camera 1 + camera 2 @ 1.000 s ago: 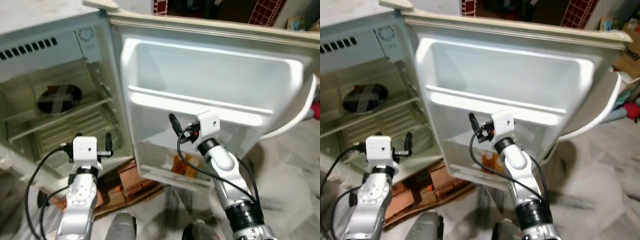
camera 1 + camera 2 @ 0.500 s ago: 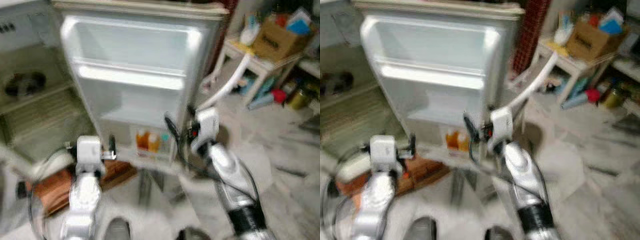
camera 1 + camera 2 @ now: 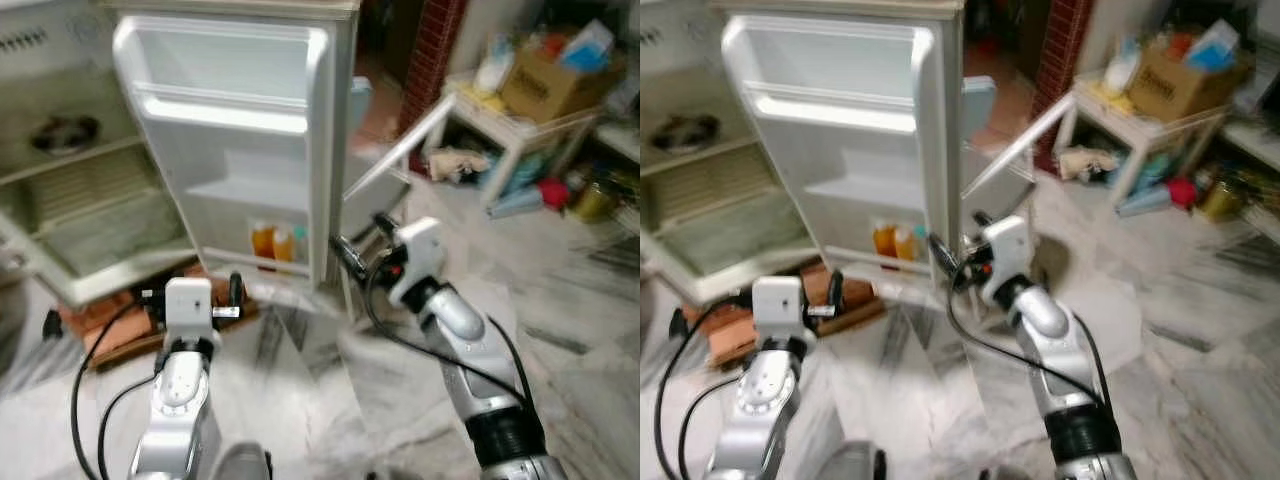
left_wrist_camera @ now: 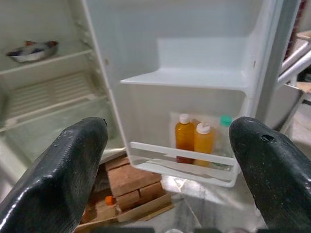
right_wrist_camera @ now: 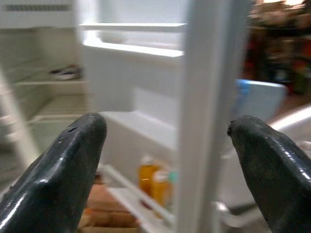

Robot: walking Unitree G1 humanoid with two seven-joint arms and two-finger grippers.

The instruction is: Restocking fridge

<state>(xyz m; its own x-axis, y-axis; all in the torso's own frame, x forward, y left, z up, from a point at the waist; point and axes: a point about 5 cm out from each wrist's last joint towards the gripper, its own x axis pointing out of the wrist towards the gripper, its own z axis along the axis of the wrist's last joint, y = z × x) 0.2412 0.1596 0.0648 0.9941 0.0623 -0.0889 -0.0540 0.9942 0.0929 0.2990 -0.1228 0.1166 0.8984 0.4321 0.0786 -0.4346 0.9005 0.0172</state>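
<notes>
Standing on the pale marble floor (image 3: 560, 300), the robot is facing the open white fridge (image 3: 70, 200), whose white plastic door (image 3: 240, 150) is swinging wide at about twelve o'clock from it. Both arms are raised and both hands are empty. The left gripper (image 4: 167, 160) is holding its black fingers wide apart, pointing at the low door shelf. The right gripper (image 5: 167, 155) is also spread wide, aiming at the door's edge.

I think the main risk is a collision: the right gripper is near the door edge at eleven o'clock from it, and if the robot is stepping or turning carelessly, a finger may be knocking the door or pushing it shut. Nothing is being carried, so the restocking seems not yet under way.

The bottom door shelf (image 4: 184, 165) is holding two small orange bottles with white caps (image 4: 194, 141) and, just beside them, a bottle with a green cap (image 4: 225, 121). Inside the fridge, a dark round dish (image 3: 62, 132) is sitting on a shelf at ten o'clock. A brown cardboard box (image 3: 555, 75) full of supplies is resting on the white table (image 3: 500, 125) at two o'clock.
</notes>
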